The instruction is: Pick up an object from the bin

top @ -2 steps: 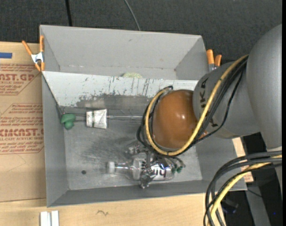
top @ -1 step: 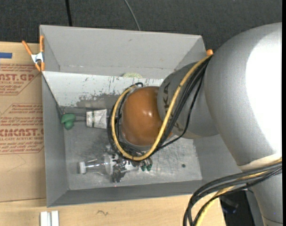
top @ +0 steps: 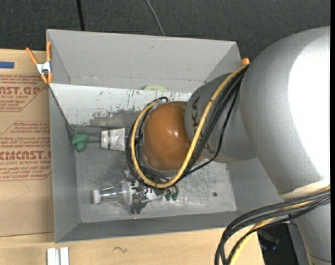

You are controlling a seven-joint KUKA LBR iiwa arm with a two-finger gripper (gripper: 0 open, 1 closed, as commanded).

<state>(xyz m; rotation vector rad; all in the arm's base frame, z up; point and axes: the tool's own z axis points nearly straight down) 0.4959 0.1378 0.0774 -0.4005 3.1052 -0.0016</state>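
My gripper [top: 141, 194] is low over the bin floor near the front, just under the orange cover on the wrist. A small clear plastic thing, shaped like a little bottle [top: 107, 194], lies on the floor and touches the gripper's left side. Whether it is between the gripper's parts is hidden. Farther back on the left lies a tube with a white label [top: 113, 139] and a green cap [top: 79, 142], on its side and apart from the gripper.
The arm with its orange cover and cables hangs over the middle and right of the bin and hides what lies beneath. A pale flat thing [top: 153, 88] peeks out at the back wall. Bare floor shows at the front left and front right.
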